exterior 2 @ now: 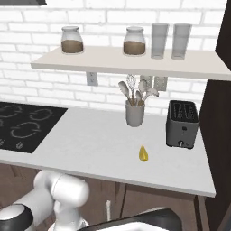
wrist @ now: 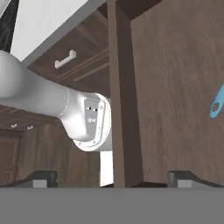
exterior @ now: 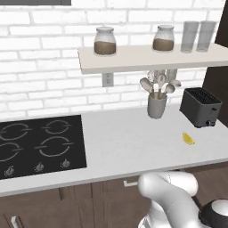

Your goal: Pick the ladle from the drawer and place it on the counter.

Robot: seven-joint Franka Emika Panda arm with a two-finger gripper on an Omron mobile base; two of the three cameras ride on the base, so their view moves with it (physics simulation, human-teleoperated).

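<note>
Ladle [wrist: 217, 102]: teal-blue, end of the handle showing at the right edge of the hand view, lying on the brown wood floor of the open drawer [wrist: 175, 87], well apart from both fingertips [wrist: 43, 178]. Claw [wrist: 111, 180]: fingers spread wide, nothing between them, poised over the drawer's side wall. Counter [exterior: 129, 142]: light speckled slab carrying a black cooktop [exterior: 38, 144], a grey utensil crock [exterior: 156, 106], a dark toaster [exterior: 200, 107] and a small yellow wedge [exterior: 188, 138].

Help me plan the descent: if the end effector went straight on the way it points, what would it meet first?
Probably the drawer's side wall, midway between the fingertips; the ladle lies far to the right, though depth is unclear.
</note>
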